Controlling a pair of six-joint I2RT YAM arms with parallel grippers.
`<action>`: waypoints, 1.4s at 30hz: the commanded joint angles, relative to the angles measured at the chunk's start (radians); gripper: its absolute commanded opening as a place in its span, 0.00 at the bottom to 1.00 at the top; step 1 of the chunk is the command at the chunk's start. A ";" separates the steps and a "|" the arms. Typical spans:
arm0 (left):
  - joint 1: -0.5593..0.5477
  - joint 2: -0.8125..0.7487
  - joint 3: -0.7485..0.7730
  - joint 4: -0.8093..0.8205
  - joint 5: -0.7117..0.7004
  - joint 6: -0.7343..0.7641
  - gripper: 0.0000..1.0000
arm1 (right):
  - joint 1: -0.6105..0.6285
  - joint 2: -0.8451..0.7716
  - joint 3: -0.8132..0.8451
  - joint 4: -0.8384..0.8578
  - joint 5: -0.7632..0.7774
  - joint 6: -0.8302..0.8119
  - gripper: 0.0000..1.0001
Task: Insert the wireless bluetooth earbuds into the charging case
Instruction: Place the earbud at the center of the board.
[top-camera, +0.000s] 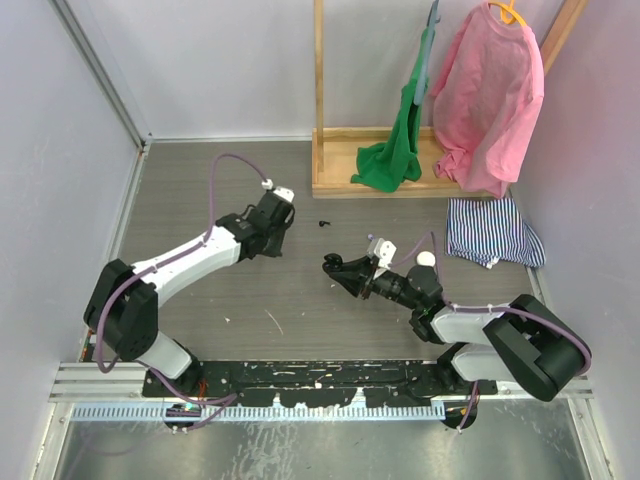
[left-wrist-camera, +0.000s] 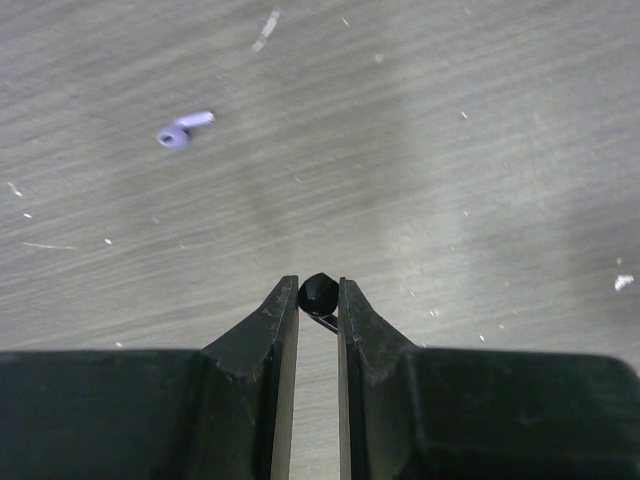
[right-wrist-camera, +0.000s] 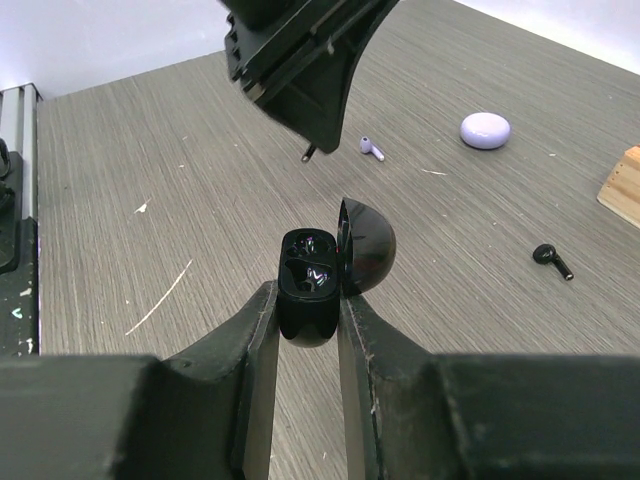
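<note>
Black earbud (left-wrist-camera: 318, 295) is pinched at the very tips of the left gripper (left-wrist-camera: 317, 303), jaws almost together, held above the table. Right gripper (right-wrist-camera: 308, 297) is clamped narrow on the open black case (right-wrist-camera: 305, 262), lid (right-wrist-camera: 368, 245) up. A second black earbud (right-wrist-camera: 552, 260), a lilac earbud (right-wrist-camera: 372, 149) and a lilac case (right-wrist-camera: 485, 129) lie on the table. Risks: tip-only grip, so the bud may twist or drop. Wrong angle would miss the socket. A hard push may tip the case or knock the lid shut.
</note>
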 joint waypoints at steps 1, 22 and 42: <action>-0.070 -0.003 -0.033 0.032 -0.040 -0.075 0.16 | 0.007 0.008 0.040 0.025 0.021 -0.031 0.03; -0.295 0.145 -0.095 -0.022 0.031 -0.141 0.19 | 0.014 0.025 0.058 -0.012 0.023 -0.044 0.04; -0.296 0.035 -0.154 -0.057 -0.032 -0.234 0.58 | 0.016 0.027 0.070 -0.043 0.029 -0.046 0.05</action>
